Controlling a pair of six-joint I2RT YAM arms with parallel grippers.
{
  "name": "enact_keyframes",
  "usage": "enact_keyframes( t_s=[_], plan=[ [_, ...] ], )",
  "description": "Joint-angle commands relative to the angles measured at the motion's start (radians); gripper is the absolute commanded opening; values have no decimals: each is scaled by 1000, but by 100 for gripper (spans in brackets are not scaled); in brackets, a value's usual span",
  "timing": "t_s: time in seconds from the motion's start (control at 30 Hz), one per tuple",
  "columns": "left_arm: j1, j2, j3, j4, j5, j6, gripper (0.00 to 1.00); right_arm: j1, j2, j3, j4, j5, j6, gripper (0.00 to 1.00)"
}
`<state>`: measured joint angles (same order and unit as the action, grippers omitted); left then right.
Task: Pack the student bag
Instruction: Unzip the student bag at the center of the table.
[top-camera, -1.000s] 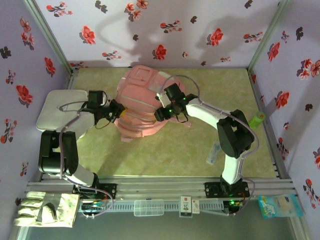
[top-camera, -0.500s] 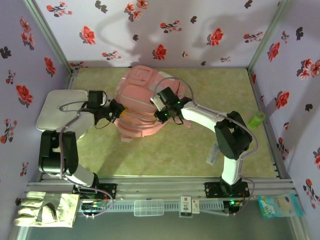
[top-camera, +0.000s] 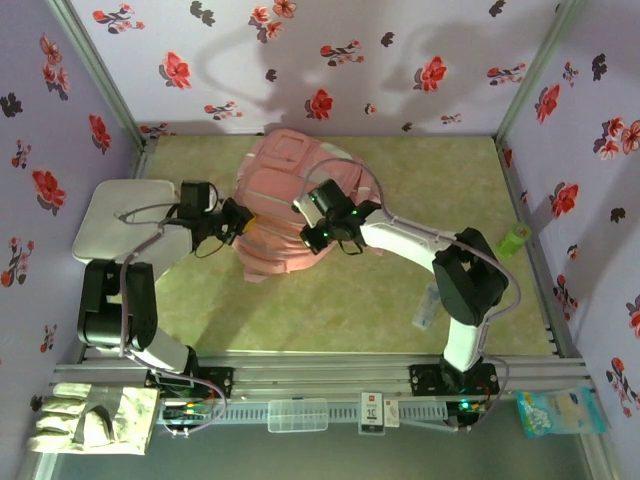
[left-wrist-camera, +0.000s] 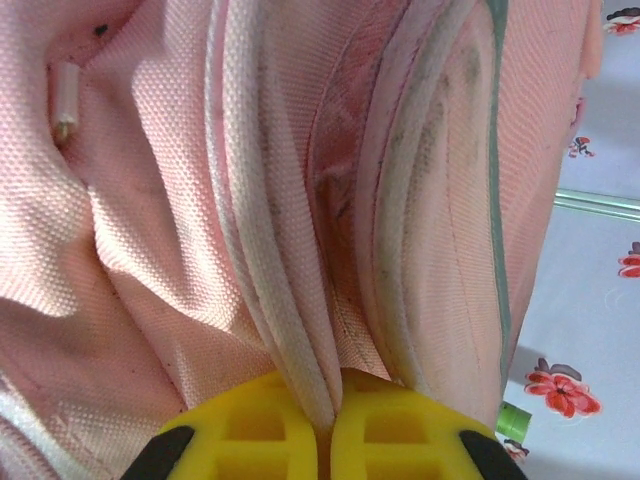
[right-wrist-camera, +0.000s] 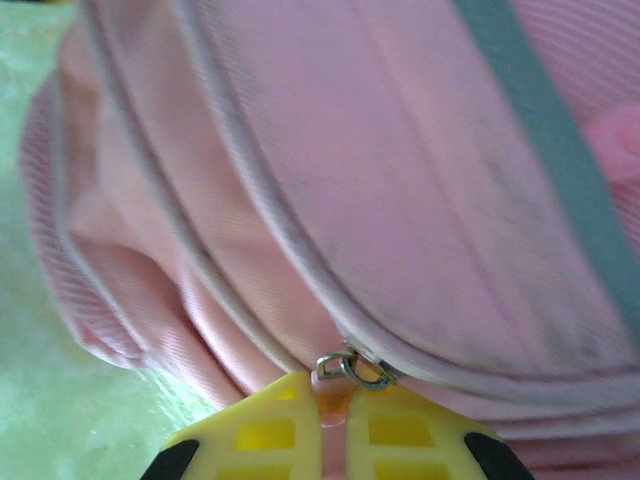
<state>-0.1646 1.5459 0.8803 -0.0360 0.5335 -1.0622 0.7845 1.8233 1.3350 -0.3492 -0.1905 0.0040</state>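
The pink student bag (top-camera: 280, 205) lies in the middle of the table. At its left side my left gripper (top-camera: 243, 222) is shut on a piped fold of the bag's fabric (left-wrist-camera: 300, 330), which runs between the yellow fingers (left-wrist-camera: 250, 435). My right gripper (top-camera: 312, 232) is at the bag's right front, shut on the pink zip pull (right-wrist-camera: 335, 398). The metal ring of the slider (right-wrist-camera: 350, 368) sits just above the yellow fingertips (right-wrist-camera: 270, 430). The zip line (right-wrist-camera: 250, 215) curves up and left across the bag.
A white rounded box (top-camera: 125, 230) lies left of the bag. A green bottle (top-camera: 515, 238) stands by the right wall and a clear bottle (top-camera: 427, 305) lies near the right arm's base. Bare green table (top-camera: 330, 310) stretches in front of the bag.
My right gripper has moved left and down along the bag and has shut on the zip pull. The left gripper has held its grip on the fabric.
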Motion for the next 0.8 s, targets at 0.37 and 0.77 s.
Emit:
enact_keyframes(
  t_s=[0.37, 0.77],
  plan=[
    [-87, 8, 2, 30, -35, 19, 13, 61, -70, -63, 233, 32, 363, 32],
    [-144, -215, 91, -363, -245, 364, 55, -80, -318, -340, 359, 126, 715, 60]
  ],
)
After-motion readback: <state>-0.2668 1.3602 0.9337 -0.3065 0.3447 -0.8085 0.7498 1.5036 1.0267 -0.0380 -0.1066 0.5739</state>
